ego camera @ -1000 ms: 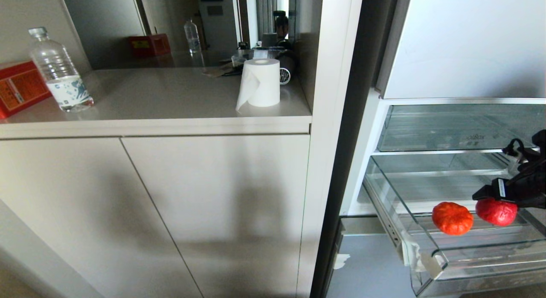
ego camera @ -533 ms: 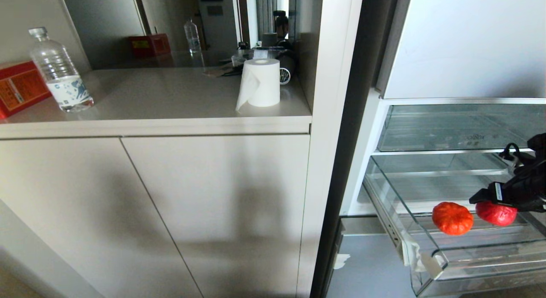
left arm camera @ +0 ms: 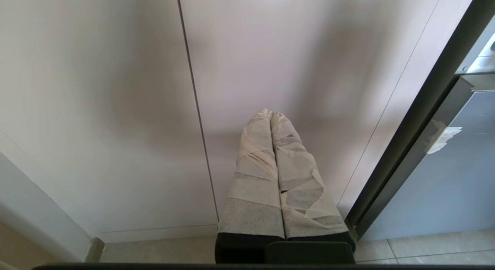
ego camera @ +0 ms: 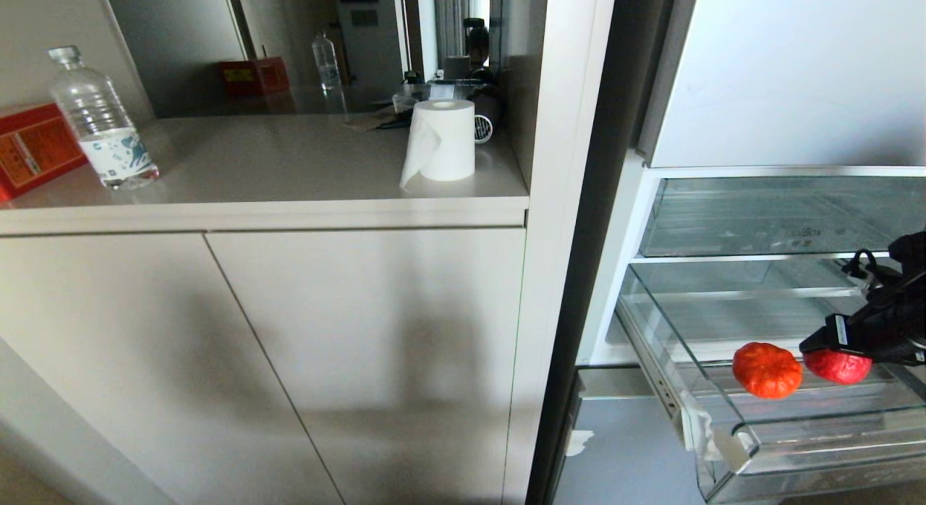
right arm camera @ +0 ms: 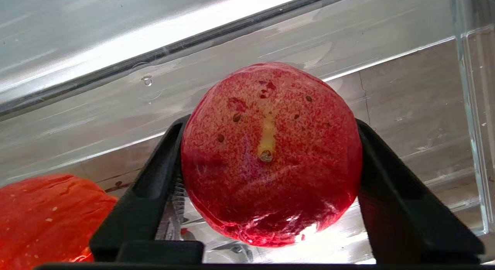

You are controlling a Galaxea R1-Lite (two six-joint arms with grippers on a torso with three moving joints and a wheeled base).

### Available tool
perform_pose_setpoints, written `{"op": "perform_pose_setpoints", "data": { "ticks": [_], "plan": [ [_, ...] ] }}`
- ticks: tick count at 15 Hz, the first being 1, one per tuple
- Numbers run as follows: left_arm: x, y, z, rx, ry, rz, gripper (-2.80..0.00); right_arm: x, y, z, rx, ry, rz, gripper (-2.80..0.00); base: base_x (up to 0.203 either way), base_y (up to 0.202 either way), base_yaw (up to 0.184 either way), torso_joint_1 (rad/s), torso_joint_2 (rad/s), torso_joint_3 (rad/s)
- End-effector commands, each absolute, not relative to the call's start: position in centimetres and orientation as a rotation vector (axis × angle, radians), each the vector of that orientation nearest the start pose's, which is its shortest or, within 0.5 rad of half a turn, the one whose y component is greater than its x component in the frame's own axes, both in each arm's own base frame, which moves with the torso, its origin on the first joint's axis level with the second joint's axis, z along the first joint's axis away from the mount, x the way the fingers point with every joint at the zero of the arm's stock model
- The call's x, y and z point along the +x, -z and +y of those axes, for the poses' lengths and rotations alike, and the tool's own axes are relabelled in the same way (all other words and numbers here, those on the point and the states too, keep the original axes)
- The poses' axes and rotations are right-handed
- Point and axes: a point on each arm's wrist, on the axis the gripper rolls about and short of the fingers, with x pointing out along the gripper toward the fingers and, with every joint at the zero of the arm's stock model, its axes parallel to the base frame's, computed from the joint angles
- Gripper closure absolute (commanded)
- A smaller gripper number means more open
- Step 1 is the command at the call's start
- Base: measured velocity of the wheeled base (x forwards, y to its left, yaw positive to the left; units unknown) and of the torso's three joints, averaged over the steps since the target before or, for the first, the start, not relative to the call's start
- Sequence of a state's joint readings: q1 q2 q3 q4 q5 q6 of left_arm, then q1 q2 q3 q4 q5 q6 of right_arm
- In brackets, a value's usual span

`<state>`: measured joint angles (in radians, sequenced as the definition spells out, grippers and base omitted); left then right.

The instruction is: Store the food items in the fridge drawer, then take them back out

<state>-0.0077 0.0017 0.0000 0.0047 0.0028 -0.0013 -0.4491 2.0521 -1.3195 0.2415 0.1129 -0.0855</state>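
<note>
The right gripper [ego camera: 832,349] has been lowered slightly since a second ago, its fingers now clamped on the red fruit [right arm camera: 270,154] inside the fridge drawer [ego camera: 796,436], beside the orange ribbed ball [ego camera: 767,370], toward the drawer's right side. The left gripper [left arm camera: 270,115] is seen shut, parked by the cabinet.

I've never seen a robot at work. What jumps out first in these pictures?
Two bright fruits in the clear fridge drawer catch the eye: an orange ribbed ball and, beside it, a speckled red fruit sitting between the black fingers of the right gripper. On the counter to the left stand a white paper roll and a water bottle.
</note>
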Motion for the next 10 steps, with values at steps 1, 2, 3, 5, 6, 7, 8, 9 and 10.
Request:
{"op": "perform_pose_setpoints", "data": {
  "ticks": [1,2,3,5,6,7,8,9,10],
  "plan": [
    [-2.3,-7.5,0.0,-0.001,0.005,0.007,0.0,33.9,-12.1,-16.1,0.196,0.267,0.955,0.0,0.0,0.0,0.0,0.0,0.0,0.0],
    [-2.3,-7.5,0.0,-0.001,0.005,0.008,0.0,33.7,-12.5,-16.0,0.195,0.265,0.943,0.0,0.0,0.0,0.0,0.0,0.0,0.0],
    [-2.3,-7.5,0.0,-0.001,0.005,0.008,0.0,33.3,-13.4,-15.8,0.191,0.264,0.923,0.0,0.0,0.0,0.0,0.0,0.0,0.0],
    [-2.3,-7.5,0.0,-0.001,0.005,0.008,0.0,32.2,-15.5,-15.3,0.184,0.252,0.867,0.0,0.0,0.0,0.0,0.0,0.0,0.0],
    [-2.3,-7.5,0.0,-0.001,0.005,0.008,0.0,31.6,-16.6,-15.0,0.18,0.244,0.839,0.0,0.0,0.0,0.0,0.0,0.0,0.0],
    [-2.3,-7.5,0.0,-0.001,0.005,0.007,0.0,31.0,-17.6,-14.6,0.175,0.239,0.814,0.0,0.0,0.0,0.0,0.0,0.0,0.0],
    [-2.3,-7.5,0.0,-0.001,0.005,0.007,0.0,30.6,-18.1,-14.4,0.171,0.236,0.799,0.0,0.0,0.0,0.0,0.0,0.0,0.0],
    [-2.3,-7.5,0.0,-0.001,0.005,0.007,0.0,30.3,-18.4,-14.2,0.17,0.233,0.794,0.0,0.0,0.0,0.0,0.0,0.0,0.0],
    [-2.3,-7.5,0.0,-0.001,0.005,0.008,0.0,30.0,-18.6,-14.1,0.169,0.232,0.789,0.0,0.0,0.0,0.0,0.0,0.0,0.0]
  ]
}}
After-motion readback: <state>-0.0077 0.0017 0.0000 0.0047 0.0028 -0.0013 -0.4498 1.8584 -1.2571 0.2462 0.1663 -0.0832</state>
